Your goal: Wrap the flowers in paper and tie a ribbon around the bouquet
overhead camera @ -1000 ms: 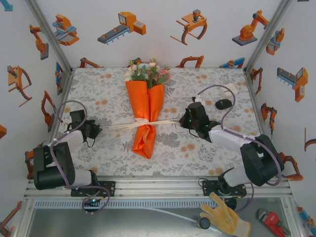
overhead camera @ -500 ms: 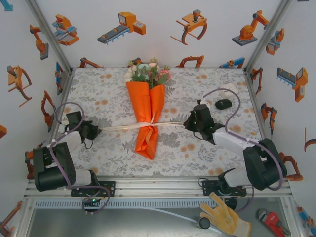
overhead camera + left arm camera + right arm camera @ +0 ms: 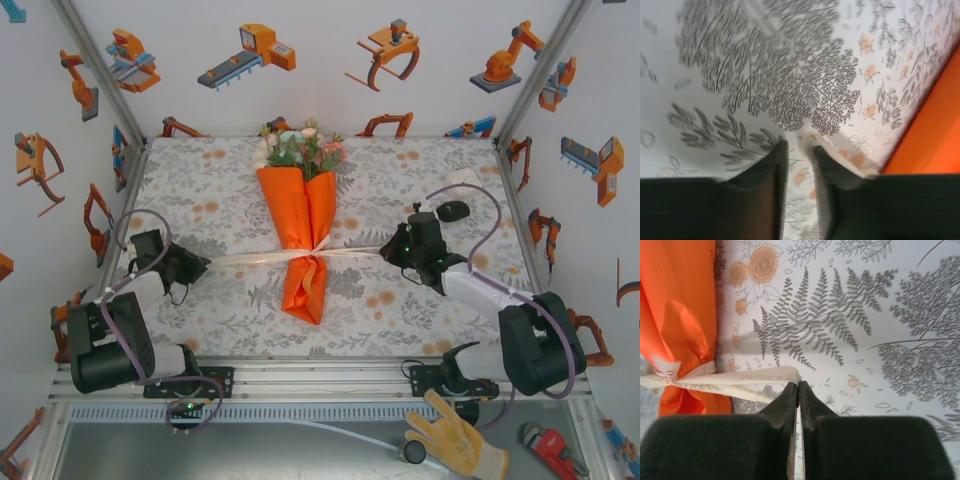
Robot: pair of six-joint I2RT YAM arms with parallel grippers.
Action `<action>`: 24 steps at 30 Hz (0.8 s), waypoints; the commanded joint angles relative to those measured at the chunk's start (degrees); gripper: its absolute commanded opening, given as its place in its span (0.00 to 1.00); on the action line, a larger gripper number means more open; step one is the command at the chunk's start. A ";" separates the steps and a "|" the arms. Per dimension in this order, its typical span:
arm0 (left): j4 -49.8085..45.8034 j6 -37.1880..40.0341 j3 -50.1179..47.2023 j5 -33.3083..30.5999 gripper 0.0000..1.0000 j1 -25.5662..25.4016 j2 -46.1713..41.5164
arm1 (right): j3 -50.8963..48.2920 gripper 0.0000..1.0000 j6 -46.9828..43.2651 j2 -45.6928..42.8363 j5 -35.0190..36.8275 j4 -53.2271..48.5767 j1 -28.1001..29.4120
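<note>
Right gripper [image 3: 799,384] has its jaws closed to a hairline slit, with the end of the ribbon [image 3: 740,377] pinched at the tips and running off flat toward the orange paper [image 3: 680,300]. Left gripper [image 3: 799,146], low over the table [image 3: 220,190], has its jaws parted with patterned cloth showing through the gap; the other ribbon end lies against the tip of one finger [image 3: 816,152], touching it but apparently not clamped. Between the two arms the ribbon stretches nearly straight across the table and cinches the bouquet [image 3: 300,215] at its waist in a small knot [image 3: 318,247]. The bouquet lies lengthwise in the middle of the table, flowers [image 3: 298,147] pointing to the far edge and the narrow tail toward the arms. The tie looks essentially done, and letting go seems to be the step in hand. With tension on one side only, any further pull from the right would likely drag or swing the cone sideways. If the limp end clings to the left finger as that arm lifts away, it could tug the knot loose and let the paper spring open.
</note>
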 commanded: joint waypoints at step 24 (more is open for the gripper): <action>53.36 37.66 -11.27 -24.78 0.99 -8.58 8.36 | -12.12 0.69 -34.62 6.56 14.79 38.21 -21.87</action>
